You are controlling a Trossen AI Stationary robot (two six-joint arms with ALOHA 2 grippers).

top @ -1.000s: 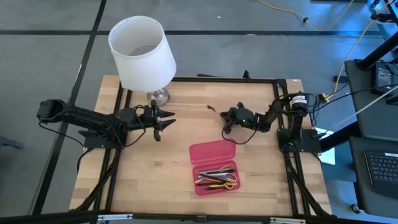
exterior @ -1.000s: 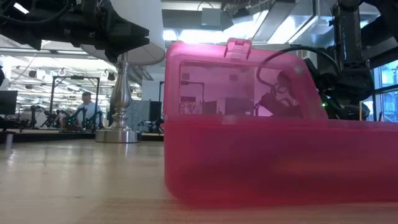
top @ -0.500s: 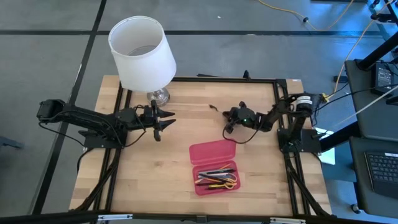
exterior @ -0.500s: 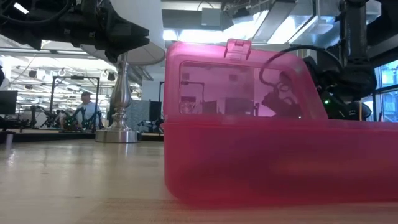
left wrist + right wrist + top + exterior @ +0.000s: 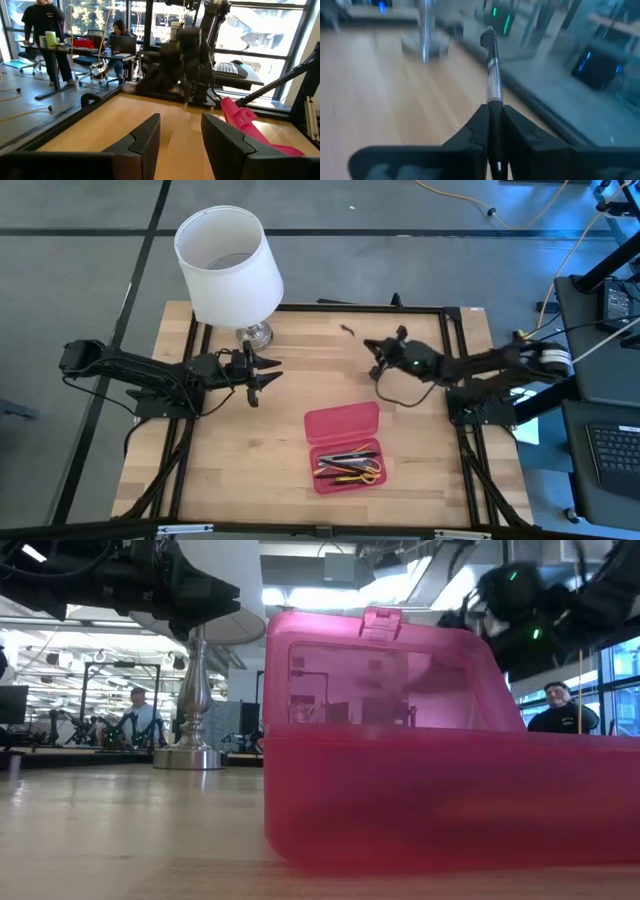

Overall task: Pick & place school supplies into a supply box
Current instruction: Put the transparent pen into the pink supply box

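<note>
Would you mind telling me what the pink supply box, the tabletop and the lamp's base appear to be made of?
The supply box looks like glossy translucent plastic: in the low view the room shows through its raised lid. The tabletop appears to be light wood, matte or lightly sealed, with visible plank seams and grain. The lamp's base seems to be polished metal, silvery with bright reflections, though plated plastic cannot be ruled out.

Legible text, labels, brands, numbers, signs: none in any view. The pink supply box (image 5: 400,790), the white lamp shade (image 5: 228,264) and the wooden tabletop (image 5: 290,470) carry no readable marking. Screens and equipment in the room behind are too small or blurred to read.
</note>
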